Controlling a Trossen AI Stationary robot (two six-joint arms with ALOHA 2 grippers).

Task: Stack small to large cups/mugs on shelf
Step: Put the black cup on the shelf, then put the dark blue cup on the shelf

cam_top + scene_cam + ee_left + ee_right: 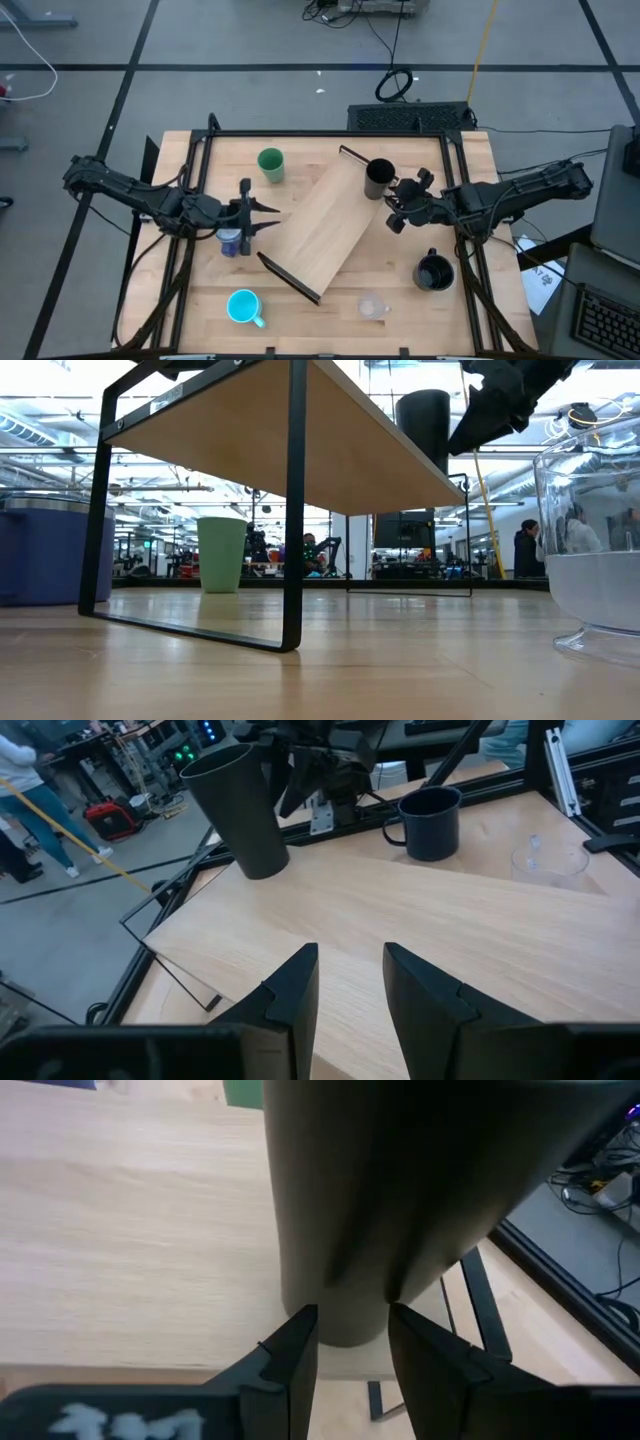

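The shelf, a light-wood board on dark end brackets, stands slantwise mid-table. The tall black cup stands upright on the shelf's far right corner. My right gripper is open and close beside the cup, toward the table's right, its fingertips at the cup's foot. My left gripper is open at the shelf's left edge, above the blue-purple mug. On the table stand the green tumbler, the cyan mug, the clear cup and the wide black mug. My right gripper stands with its fingertips at the lower wall of the tall black cup, slanting down from the table's right. I cannot tell whether they touch it. The cup stands upright on the shelf board.
A dark frame runs around the tabletop along its far and side edges. In the low view the clear cup stands close on the right and the green tumbler beyond the shelf's bracket. People stand in the room behind.
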